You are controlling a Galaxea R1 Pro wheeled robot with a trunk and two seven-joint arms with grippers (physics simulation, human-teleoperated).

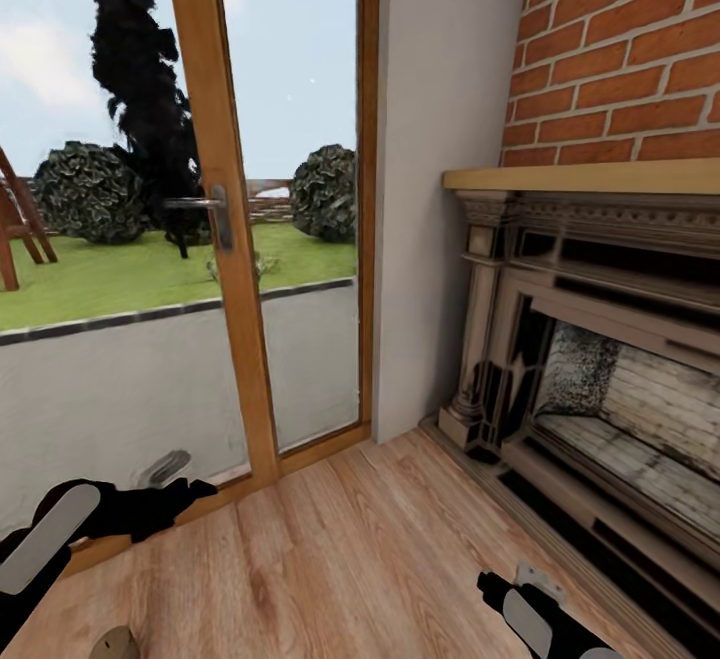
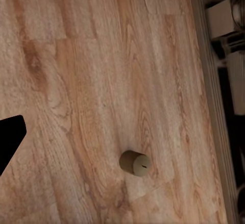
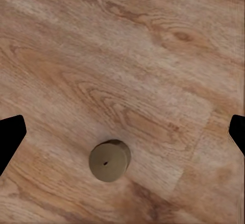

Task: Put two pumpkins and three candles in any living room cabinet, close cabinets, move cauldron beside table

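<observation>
**Candle on the floor by the fireplace**

While the robot faces a corner of the room, the head view takes in a tall glazed door (image 1: pixel 215 239) with a wooden frame and a metal handle, and beyond its glass a lawn, bushes and a dark tree. Beside the door stands a plain grey wall (image 1: pixel 440 189), and next to that the fireplace (image 1: pixel 600 359), dark and ornate, with a pale wooden mantel under red brick. A wooden floor (image 1: pixel 330 559) runs from the fireplace base across to the door sill.

Near the door sill, the left hand (image 1: pixel 175 494) hangs low over the floor, black with a pale panel on its arm; whether its fingers are spread or pressed together cannot be told. Closer to the fireplace, the right hand (image 1: pixel 500 587) also hangs low, and the right wrist view shows its two dark fingertips (image 3: pixel 10 137) spread wide apart with nothing between them.

One candle (image 3: pixel 108 160), a short dull-brown cylinder with a small wick mark, stands alone on the floor planks. In the left wrist view the same candle (image 2: pixel 135 162) sits a little way out from the fireplace base, touching neither hand.
</observation>
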